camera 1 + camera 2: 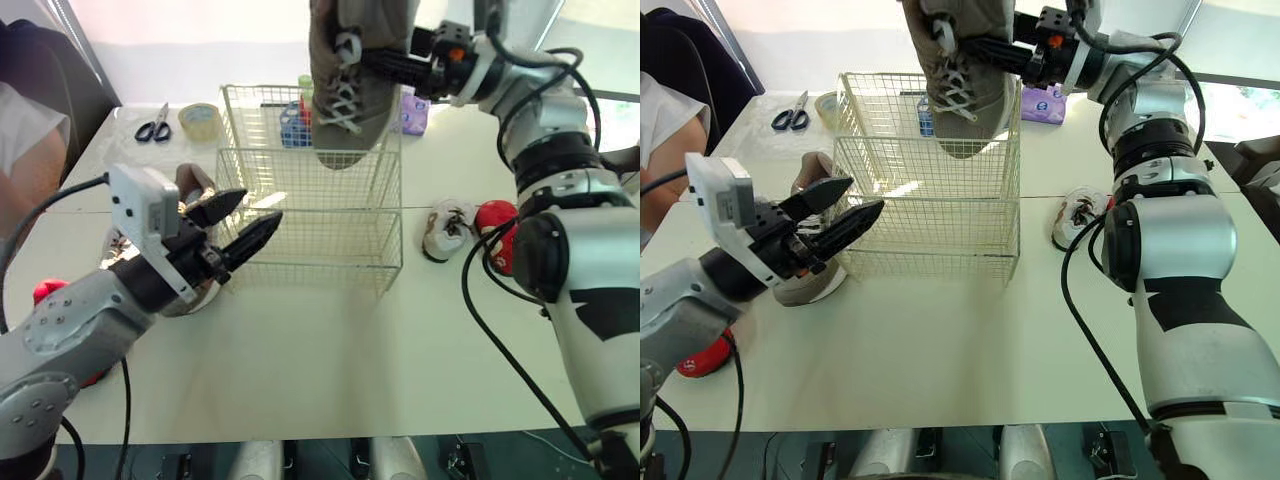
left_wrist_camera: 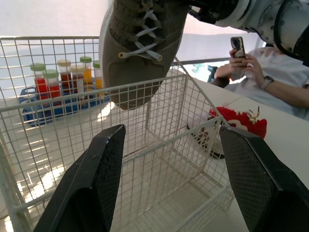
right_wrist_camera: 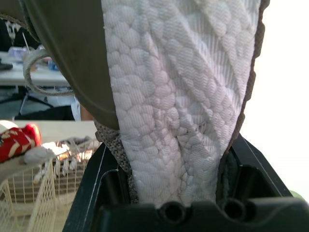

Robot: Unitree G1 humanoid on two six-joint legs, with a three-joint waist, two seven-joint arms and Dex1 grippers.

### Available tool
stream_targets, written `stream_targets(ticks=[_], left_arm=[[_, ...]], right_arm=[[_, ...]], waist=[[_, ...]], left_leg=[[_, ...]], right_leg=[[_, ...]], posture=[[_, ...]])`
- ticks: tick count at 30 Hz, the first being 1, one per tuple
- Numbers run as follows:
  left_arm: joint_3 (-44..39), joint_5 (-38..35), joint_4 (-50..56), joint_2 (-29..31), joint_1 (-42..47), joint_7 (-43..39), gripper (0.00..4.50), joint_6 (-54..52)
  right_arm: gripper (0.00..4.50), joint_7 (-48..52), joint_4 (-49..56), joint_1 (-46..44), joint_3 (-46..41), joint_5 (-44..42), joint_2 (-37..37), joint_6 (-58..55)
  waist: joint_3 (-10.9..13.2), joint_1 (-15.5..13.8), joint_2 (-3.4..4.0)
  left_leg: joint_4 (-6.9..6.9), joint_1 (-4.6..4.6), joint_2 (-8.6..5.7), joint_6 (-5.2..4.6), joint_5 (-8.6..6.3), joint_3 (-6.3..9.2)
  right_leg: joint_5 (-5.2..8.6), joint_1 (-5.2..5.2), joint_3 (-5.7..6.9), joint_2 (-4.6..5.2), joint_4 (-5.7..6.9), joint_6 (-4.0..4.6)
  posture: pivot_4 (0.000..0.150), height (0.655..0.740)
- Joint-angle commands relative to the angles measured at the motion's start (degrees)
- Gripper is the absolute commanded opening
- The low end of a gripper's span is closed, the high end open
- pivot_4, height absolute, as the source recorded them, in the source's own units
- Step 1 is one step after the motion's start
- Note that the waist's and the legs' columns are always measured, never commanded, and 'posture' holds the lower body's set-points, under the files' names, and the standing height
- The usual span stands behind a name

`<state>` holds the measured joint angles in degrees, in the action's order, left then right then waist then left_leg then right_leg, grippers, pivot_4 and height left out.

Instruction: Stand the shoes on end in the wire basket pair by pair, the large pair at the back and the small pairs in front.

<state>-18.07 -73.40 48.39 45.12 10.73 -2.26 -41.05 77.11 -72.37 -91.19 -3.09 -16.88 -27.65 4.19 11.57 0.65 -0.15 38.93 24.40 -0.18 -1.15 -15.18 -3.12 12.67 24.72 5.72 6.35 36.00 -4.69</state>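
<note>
Right gripper (image 1: 385,62) clamps the large grey shoe (image 1: 345,115) toe-down over the wire basket (image 1: 300,240) while my left gripper (image 1: 262,206) hangs spread wide beside it.

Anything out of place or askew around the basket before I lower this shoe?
Nothing looks spilled or damaged. The wire basket stands upright and empty; the grey shoe hangs toe-down over it in the right tool. The left tool is open just outside the basket's left front.
</note>
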Motion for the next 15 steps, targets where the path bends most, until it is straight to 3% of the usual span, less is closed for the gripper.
stream_targets(ticks=[1,4,8,10,15], left_arm=[[-0.97,-2.11,1.51,1.07,-1.93,-0.74,3.15,0.62],[-2.32,-2.85,0.37,0.97,-3.38,-1.43,3.15,1.70],[-2.09,-1.39,-0.63,0.81,-4.18,-2.37,3.20,2.14],[-1.75,-1.11,-0.97,0.63,-4.12,-2.53,3.20,2.30],[-0.54,0.11,-2.07,0.04,-3.50,-3.41,3.20,2.46]], right_arm=[[1.70,-0.29,-0.12,-2.16,-1.84,1.53,0.27,1.41],[1.70,-1.16,-0.93,-1.49,-2.59,2.88,0.62,2.05],[3.70,-2.50,-1.38,-0.76,-3.79,4.03,0.43,2.01],[4.45,-3.23,-1.28,-0.56,-4.13,4.73,0.22,2.77],[4.45,-3.50,-0.73,-0.69,-5.47,5.11,-0.60,3.14]], waist=[[0.00,0.13,0.00],[0.01,0.18,0.01],[0.01,0.13,0.02],[0.01,0.10,0.01],[0.01,0.12,0.01]], left_leg=[[0.00,0.00,0.00,0.00,0.00,0.00],[-0.01,-0.01,0.01,0.03,0.01,0.00],[-0.02,-0.01,0.02,0.05,0.02,0.00],[-0.01,-0.01,0.01,0.05,0.02,0.00],[-0.01,-0.01,0.00,0.05,0.02,-0.01]], right_leg=[[0.00,0.00,0.00,0.00,0.00,0.00],[0.00,0.03,0.00,-0.02,0.02,0.00],[0.00,0.04,0.00,-0.02,0.04,0.01],[0.00,0.03,0.00,-0.02,0.04,0.00],[0.00,0.03,0.01,-0.03,0.04,0.00]], posture=[[0.150,0.7400],[0.150,0.7400],[0.150,0.7400],[0.150,0.7400],[0.150,0.7400]])
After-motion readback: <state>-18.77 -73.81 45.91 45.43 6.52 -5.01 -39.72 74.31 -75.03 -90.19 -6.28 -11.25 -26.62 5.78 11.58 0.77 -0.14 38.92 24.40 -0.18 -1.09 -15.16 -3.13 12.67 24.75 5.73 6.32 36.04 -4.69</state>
